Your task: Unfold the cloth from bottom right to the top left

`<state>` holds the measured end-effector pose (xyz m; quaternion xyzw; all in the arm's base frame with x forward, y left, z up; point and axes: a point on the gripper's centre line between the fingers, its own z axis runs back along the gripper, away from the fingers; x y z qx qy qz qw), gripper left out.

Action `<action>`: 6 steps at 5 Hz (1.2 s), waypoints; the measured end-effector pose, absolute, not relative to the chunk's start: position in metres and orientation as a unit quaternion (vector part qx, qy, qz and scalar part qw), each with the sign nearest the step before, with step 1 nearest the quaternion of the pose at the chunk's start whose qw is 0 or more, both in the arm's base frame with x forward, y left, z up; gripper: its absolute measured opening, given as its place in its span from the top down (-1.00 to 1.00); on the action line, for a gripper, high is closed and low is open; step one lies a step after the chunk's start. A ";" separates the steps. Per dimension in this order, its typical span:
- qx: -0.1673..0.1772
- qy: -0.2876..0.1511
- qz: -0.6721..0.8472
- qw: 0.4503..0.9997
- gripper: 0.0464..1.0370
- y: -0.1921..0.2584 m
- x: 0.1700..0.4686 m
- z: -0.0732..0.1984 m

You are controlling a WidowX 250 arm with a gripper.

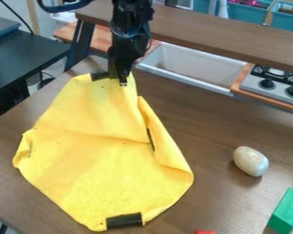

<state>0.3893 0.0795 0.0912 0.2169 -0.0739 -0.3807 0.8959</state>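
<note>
The brown table (216,123) has a smooth, wood-grained top with straight edges. A long wooden ledge (216,34) crosses above its far side. The yellow cloth (91,160) lies on the left and middle of the table, an uneven shape, narrow at its far end and broad nearer the camera. Its weave looks soft and matte, with a crease across the middle, a rumpled left corner and a long flap folded along the right side. 3 dark patches show on it: 1 at the far end, 1 thin strip by the flap and 1 at the near edge.

Behind is a pale, rectangular sink (186,66) with a thin rim; right of it, a grey toy stove (253,83) has round black knobs. The black gripper (122,82) points down at the cloth's far end, beside the dark patch. Whether it is apart or clamped on cloth, I cannot tell. Near the right edge are a flat-faced green block (286,210), a glossy, off-white egg-shaped object (251,161) and, at the bottom edge, a red piece (204,232).
</note>
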 end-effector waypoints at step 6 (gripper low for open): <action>0.152 -0.065 -0.370 0.914 0.14 0.129 0.453 0.019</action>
